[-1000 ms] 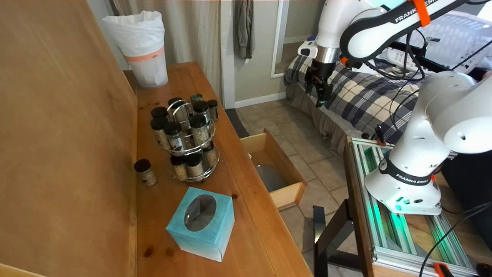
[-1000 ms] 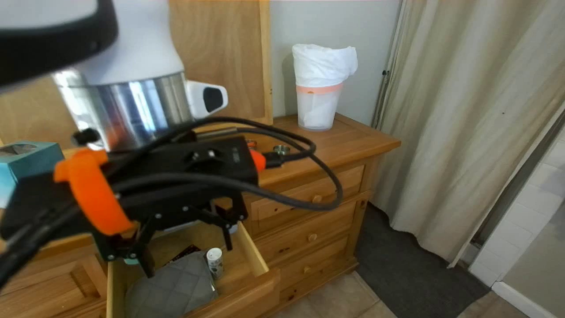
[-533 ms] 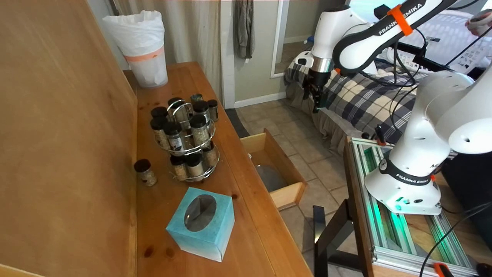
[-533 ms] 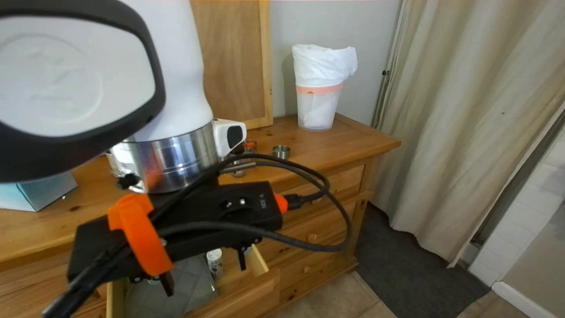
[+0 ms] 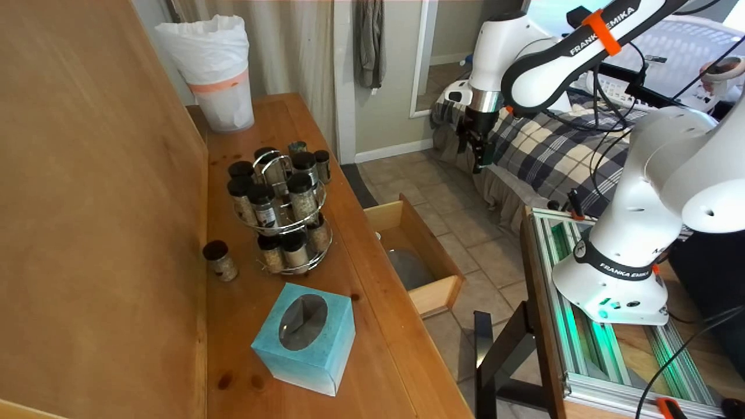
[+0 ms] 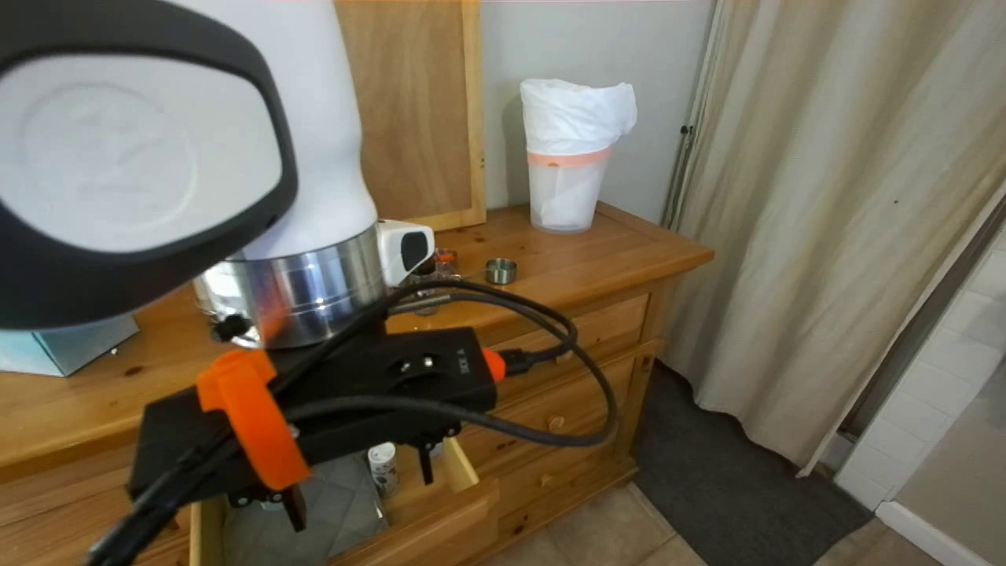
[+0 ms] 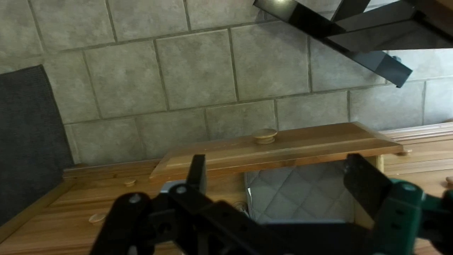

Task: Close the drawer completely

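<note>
The light-brown wooden drawer is pulled out of the dresser; its side wall (image 5: 432, 241) and its front (image 6: 440, 534) show in the exterior views. In the wrist view its front (image 7: 318, 143) has a round wooden knob (image 7: 264, 136). A grey quilted pad (image 7: 300, 191) and a small white patterned can (image 6: 383, 469) lie inside. My gripper is open and empty in both exterior views (image 5: 470, 160) (image 6: 361, 499). In the wrist view the gripper (image 7: 275, 159) has its fingers wide apart, overlapping the drawer front in the picture. It appears apart from the drawer.
On the dresser top (image 5: 372, 326) stand a spice rack (image 5: 282, 215), a loose spice jar (image 5: 220, 261), a blue tissue box (image 5: 305, 337) and a lined white bin (image 5: 218, 75). A dark metal table leg (image 7: 336, 46) stands near the drawer. A bed (image 5: 535, 145) is behind the arm.
My gripper has moved lower and, in an exterior view, to the right, mostly before the half-second-old frames. It stays open. The drawer has not moved.
</note>
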You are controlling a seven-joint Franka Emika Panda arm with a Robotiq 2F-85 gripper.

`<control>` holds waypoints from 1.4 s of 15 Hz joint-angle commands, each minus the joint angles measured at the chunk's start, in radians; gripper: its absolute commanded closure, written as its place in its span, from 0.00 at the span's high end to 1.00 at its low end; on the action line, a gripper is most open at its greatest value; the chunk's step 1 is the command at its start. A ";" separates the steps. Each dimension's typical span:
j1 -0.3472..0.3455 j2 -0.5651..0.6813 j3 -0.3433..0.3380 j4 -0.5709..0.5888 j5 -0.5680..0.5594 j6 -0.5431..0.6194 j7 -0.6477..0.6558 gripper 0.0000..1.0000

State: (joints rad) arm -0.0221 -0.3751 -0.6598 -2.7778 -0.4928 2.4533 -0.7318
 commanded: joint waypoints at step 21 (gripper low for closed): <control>0.011 0.916 0.346 -0.002 0.332 0.763 0.109 1.00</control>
State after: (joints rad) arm -0.0097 0.5454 -0.3021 -2.7815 -0.1008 3.2233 -0.6713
